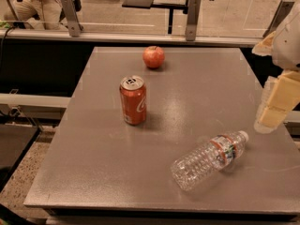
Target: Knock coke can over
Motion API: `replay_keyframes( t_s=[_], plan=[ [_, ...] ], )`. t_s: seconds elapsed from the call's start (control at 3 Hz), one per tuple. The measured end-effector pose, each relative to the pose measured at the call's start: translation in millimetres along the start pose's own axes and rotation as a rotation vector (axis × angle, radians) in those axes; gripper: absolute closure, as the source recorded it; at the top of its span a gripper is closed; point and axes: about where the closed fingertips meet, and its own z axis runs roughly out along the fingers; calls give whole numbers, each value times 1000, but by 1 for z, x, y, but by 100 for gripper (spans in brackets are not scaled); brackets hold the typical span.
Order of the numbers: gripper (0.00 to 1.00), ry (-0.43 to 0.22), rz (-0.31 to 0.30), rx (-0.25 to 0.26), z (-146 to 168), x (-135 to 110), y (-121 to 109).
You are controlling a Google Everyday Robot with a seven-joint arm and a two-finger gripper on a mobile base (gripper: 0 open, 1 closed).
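The coke can [133, 100] stands upright on the grey table [93, 172], left of the middle, its silver pull-tab top facing up. My gripper [272, 112] hangs at the right edge of the view, over the table's right side, well to the right of the can and apart from it. It is above and right of the water bottle's cap.
A round red apple [153, 56] sits near the table's far edge, behind the can. A clear plastic water bottle [210, 159] lies on its side at the front right. A railing with glass panels [140, 35] runs behind the table.
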Motion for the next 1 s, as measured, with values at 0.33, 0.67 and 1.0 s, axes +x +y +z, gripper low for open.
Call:
replay_keyframes(
  t_s=[0.33, 0.67, 1.0],
  plan=[
    [0, 0, 0, 0, 0, 0, 0],
    [0, -21, 7, 0, 1, -9, -4],
    [0, -114, 46, -8, 15, -42, -22]
  ],
)
